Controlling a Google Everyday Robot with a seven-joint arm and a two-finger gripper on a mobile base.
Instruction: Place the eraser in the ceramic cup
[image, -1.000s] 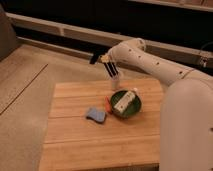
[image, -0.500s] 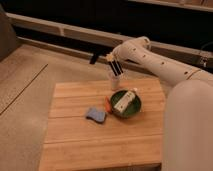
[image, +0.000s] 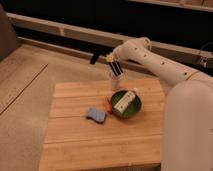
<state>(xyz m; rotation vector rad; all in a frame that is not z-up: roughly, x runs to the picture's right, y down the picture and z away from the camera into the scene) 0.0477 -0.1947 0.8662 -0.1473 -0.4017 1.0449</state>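
Poised at the table's far edge, tool clamps the black eraser upright directly above the ceramic cup, apparently lined up to drop it in. Nearer, a green bowl holds a white bar; a blue sponge lies left. Beyond, a concrete floor and dark wall.

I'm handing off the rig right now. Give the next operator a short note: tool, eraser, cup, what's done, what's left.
Tool: above the far edge of the wooden table, directly over the ceramic cup, shut on the eraser, which hangs upright just above the cup's mouth.
Done: eraser picked up and brought over the cup.
Left: lower it in, release, withdraw.
Nearby: green bowl holding a white bar, blue pad, small orange item beside the bowl.
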